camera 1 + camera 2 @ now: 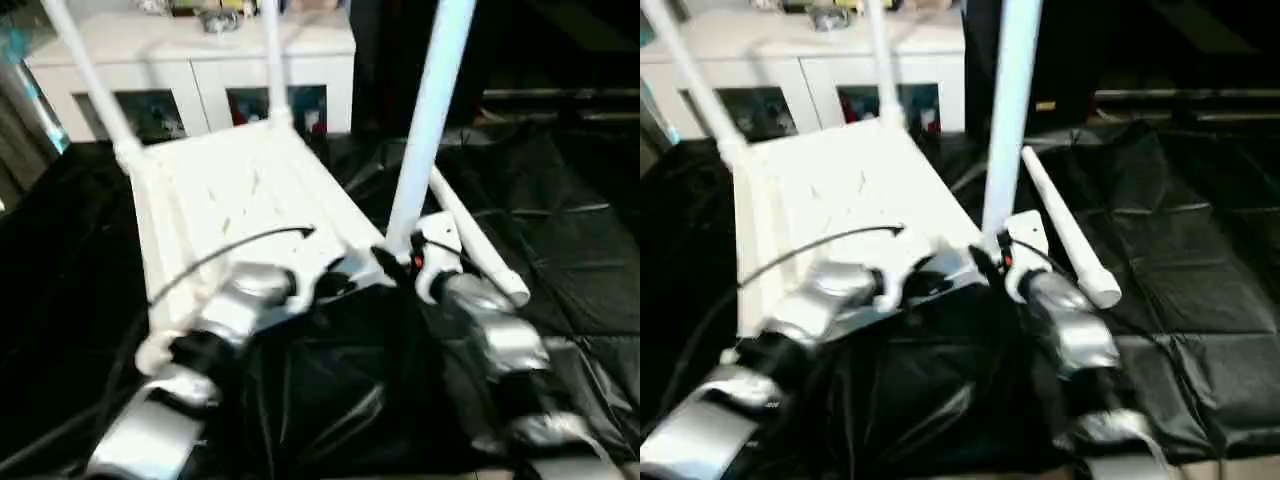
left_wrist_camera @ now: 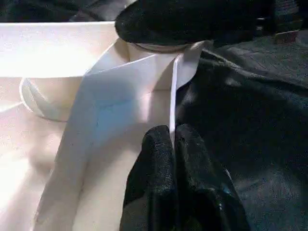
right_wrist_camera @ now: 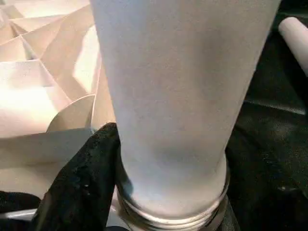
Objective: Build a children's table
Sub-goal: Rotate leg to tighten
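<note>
Upside down on the black-draped worktop (image 1: pixel 580 250) lies the small white table (image 1: pixel 235 195), its ribbed underside facing up. Two legs already rise from the far corners, near a white cabinet (image 1: pixel 190 70) behind. A third leg (image 1: pixel 430 110) stands upright at the near right corner, its threaded base seated at the corner socket. A fourth leg (image 1: pixel 1068 238) lies loose on the cloth just beside that corner.

The right gripper (image 3: pixel 110 192) wraps its fingers (image 3: pixel 82 178) around the bottom of the upright leg, spread to the tube's width and holding it. The left gripper (image 2: pixel 172 139) has its fingers (image 2: pixel 159 163) pinched nearly shut on the thin edge wall of the tabletop, close to the same corner, steadying it.

The table looks like light, stiff moulded plastic, smooth and probably slippery, so it may slide on the cloth when a leg is twisted. The edge wall is thin and could flex under a hard pinch. The leg is best held low, near its threads, where turning force carries straight into the socket; gripping high up would likely lever it crooked. The loose leg will probably roll if nudged.
</note>
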Controlling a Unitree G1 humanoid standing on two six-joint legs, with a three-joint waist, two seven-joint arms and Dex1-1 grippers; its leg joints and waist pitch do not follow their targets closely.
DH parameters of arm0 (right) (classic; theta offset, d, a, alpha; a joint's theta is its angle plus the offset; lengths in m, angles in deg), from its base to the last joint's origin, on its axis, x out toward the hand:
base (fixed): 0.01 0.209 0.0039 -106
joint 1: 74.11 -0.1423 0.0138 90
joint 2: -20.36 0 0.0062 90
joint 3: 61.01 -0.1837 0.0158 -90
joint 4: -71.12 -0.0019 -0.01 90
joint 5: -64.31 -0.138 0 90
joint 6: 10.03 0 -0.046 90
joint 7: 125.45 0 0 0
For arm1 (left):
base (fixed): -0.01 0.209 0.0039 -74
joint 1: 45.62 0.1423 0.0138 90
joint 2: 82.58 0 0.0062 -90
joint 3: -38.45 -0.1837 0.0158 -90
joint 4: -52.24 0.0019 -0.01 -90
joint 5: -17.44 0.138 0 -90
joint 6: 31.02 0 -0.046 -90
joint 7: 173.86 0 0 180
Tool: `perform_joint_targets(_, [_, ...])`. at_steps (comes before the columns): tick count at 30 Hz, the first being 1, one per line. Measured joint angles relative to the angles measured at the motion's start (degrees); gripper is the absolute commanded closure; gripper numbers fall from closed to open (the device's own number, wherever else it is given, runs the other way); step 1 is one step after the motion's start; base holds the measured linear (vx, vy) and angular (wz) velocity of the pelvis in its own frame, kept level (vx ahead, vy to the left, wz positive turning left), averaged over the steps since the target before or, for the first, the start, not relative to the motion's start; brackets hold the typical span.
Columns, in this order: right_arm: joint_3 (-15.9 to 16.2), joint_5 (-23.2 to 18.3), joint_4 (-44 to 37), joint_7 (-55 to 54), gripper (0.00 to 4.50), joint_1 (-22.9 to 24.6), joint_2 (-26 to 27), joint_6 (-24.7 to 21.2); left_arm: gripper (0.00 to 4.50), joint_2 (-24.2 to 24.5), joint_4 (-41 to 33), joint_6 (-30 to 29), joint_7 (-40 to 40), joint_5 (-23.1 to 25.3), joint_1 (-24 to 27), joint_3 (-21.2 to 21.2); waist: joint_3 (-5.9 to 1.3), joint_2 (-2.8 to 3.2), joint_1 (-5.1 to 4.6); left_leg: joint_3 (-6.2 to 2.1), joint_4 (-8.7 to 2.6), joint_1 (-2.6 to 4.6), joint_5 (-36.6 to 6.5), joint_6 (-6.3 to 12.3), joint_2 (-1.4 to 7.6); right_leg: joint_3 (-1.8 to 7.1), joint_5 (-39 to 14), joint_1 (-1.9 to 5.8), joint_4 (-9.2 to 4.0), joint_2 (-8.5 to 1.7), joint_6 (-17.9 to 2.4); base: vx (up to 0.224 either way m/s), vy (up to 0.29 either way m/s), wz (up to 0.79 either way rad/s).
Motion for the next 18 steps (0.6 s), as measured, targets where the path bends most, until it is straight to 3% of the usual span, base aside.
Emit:
perform_joint_targets(4, [0.25, -0.77, -0.28, 3.19, 0.65, 0.18, -0.63, 0.28, 4.5, 0.79, -0.01, 0.37, 0.71, -0.01, 0.03, 0.11, 0.0, 0.05, -1.13, -0.04, -0.03, -0.15, 0.0, 0.01, -0.2, -0.02, 0.0, 0.32, -0.52, -0.17, -0.01, 0.0, 0.0, 0.0])
perform_joint_targets(9, [3.71, -0.51, -2.5, 11.67, 0.65, 1.55, -4.98, 0.5, 4.5, 4.1, -1.41, 3.08, 5.91, -0.02, 1.05, -0.73, 0.03, 0.0, -1.49, -0.03, -0.08, -0.29, 0.0, 0.02, -0.36, 0.36, 0.02, 0.01, -0.36, -0.13, -0.03, 0.0, 0.0, 0.0])
perform_joint_targets(13, [6.71, -0.61, -4.7, 21.46, 0.65, 3.04, -10.08, 0.52, 4.5, 7.73, -4.01, 4.96, 13.78, -1.56, 3.0, -0.94, 0.05, -0.03, -1.23, 0.02, -0.18, -0.31, 0.0, 0.02, -0.33, 0.42, 0.1, -0.08, -0.25, -0.08, -0.16, 0.0, 0.0, 0.0])
perform_joint_targets(18, [8.68, -1.34, -6.87, 30.3, 0.65, 3.81, -13.44, 0.71, 4.5, 10.99, -4.67, 6.35, 21.49, -3.18, 3.36, -1.41, 0.06, -0.07, -0.03, 0.22, -0.16, -0.34, 0.0, 0.04, -0.33, 0.68, 0.63, -0.19, 0.26, -0.08, -0.63, 0.0, 0.0, 0.0])
